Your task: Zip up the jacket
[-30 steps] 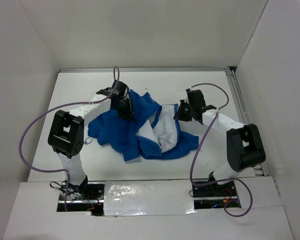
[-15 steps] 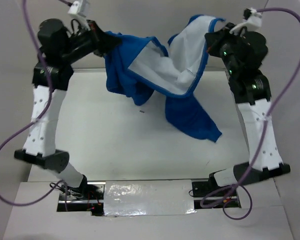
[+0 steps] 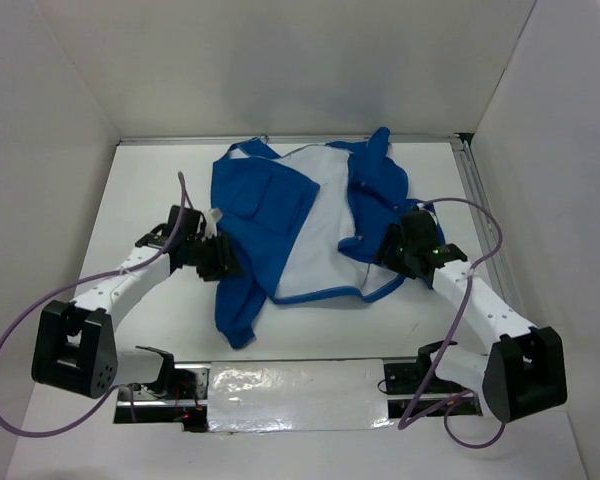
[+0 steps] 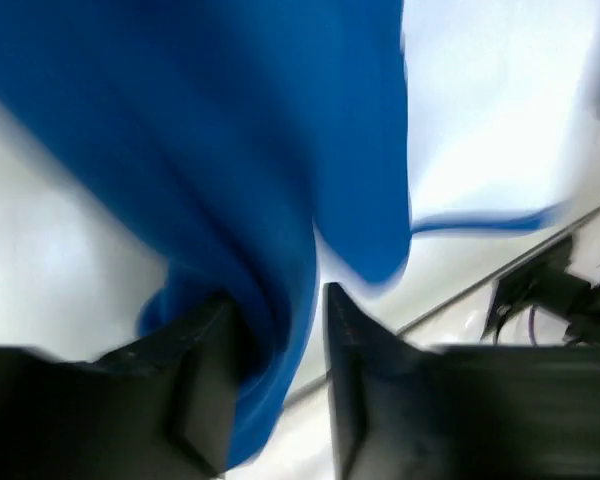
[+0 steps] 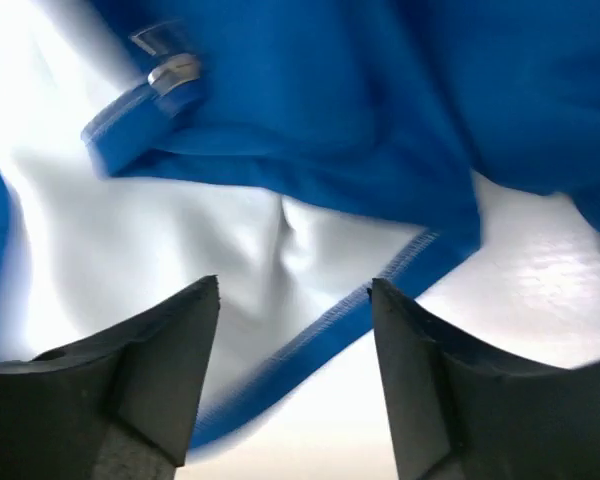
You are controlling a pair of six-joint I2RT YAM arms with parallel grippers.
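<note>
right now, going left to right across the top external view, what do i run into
left gripper → jacket, spread open with its white lining up → right gripper

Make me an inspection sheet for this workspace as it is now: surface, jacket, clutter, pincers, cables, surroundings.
Surface: white table, with the jacket lying on it.
Job's things: blue jacket spread open, white lining up, front not zipped.
Clutter: nothing seen.
Pincers: left pincer open, with blue fabric between its jaws; right pincer open over the jacket's hem, holding nothing.
Cables: purple cables loop from both arms.
Surroundings: white walls on three sides.
</note>
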